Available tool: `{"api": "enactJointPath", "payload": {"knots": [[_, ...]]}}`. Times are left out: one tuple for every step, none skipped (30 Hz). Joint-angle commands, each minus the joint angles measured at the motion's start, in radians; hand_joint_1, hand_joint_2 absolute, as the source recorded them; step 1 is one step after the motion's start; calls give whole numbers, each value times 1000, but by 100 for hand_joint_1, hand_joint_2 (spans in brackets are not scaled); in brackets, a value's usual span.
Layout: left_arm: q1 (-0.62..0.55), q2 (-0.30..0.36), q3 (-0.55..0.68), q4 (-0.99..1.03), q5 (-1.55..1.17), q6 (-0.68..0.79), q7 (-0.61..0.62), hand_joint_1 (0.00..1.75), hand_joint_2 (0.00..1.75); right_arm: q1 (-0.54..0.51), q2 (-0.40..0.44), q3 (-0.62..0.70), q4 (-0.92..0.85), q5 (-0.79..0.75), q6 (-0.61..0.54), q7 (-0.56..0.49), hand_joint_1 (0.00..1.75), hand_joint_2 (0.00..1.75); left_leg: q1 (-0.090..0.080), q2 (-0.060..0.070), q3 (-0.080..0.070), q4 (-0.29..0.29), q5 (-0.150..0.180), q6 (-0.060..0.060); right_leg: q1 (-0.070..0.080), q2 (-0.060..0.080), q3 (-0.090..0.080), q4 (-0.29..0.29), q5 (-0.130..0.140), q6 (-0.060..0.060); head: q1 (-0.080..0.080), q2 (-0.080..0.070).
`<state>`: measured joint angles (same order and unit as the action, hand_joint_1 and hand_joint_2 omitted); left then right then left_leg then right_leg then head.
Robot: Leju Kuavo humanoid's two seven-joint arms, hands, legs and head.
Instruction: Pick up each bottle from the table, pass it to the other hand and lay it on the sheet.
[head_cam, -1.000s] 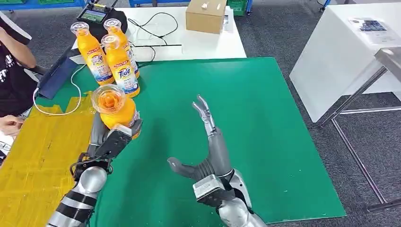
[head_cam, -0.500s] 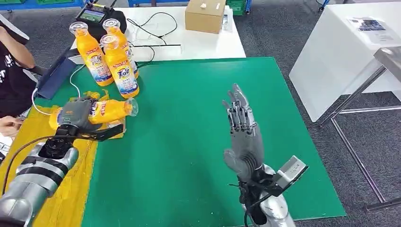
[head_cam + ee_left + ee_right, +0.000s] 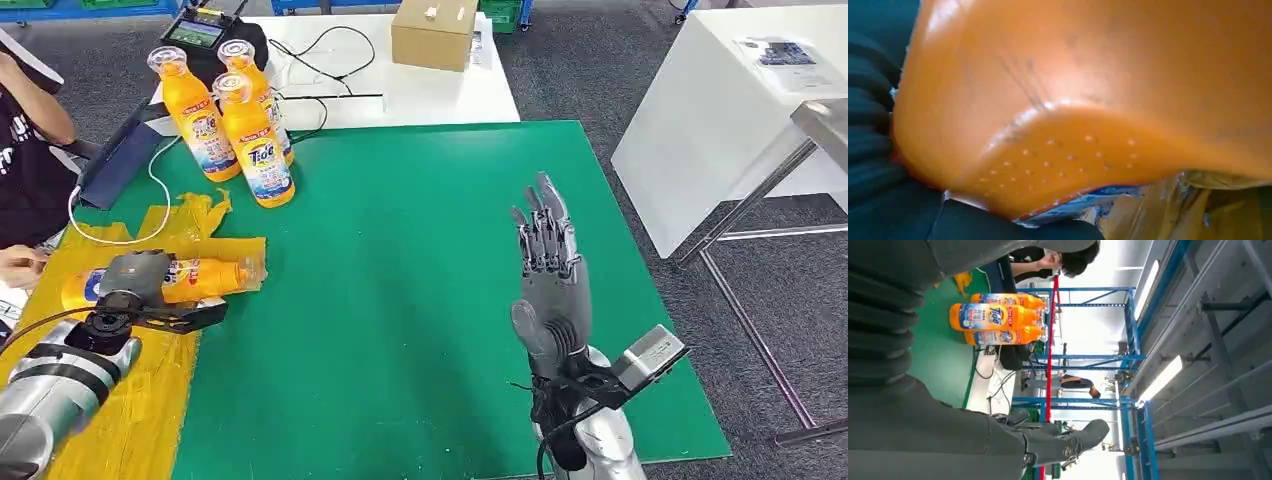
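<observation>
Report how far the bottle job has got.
Done: nothing lies released on the yellow sheet yet. In hand: the left hand grips one orange bottle on its side over the sheet, so the handover looks finished. The right hand is raised, fingers spread, holding nothing. Left: letting go of this bottle, then three standing bottles at the far corner of the green mat.

bottle (image 3: 190, 279) middle hidden under left hand (image 3: 135, 275) | person (image 3: 25, 150) cut by frame edge

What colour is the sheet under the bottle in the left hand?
Yellow. The sheet lies on the green mat, clearest in the head view.
</observation>
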<state>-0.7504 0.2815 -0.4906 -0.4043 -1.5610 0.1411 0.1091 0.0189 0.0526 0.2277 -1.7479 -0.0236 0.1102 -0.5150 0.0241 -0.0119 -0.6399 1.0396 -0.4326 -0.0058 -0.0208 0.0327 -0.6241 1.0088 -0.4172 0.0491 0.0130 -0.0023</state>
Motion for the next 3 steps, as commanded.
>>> {"api": "enactJointPath", "payload": {"knots": [[-37,3,-33,107,16,-29,-19,175,175,-13,-19,-10,56,13,2,18,0,175,0,2,6,-2,-1,2,1,-2,5,-2,-1,-2,0,0],[-23,11,-27,107,21,-19,-31,175,175,-15,-22,-7,76,16,2,24,0,175,0,1,6,-2,-1,2,1,-2,6,-2,-1,-2,0,0],[-14,13,-27,104,19,-7,-32,175,175,-16,-24,-7,87,16,2,25,0,175,0,2,4,-1,-1,1,1,0,4,-2,0,-1,0,0]]}}
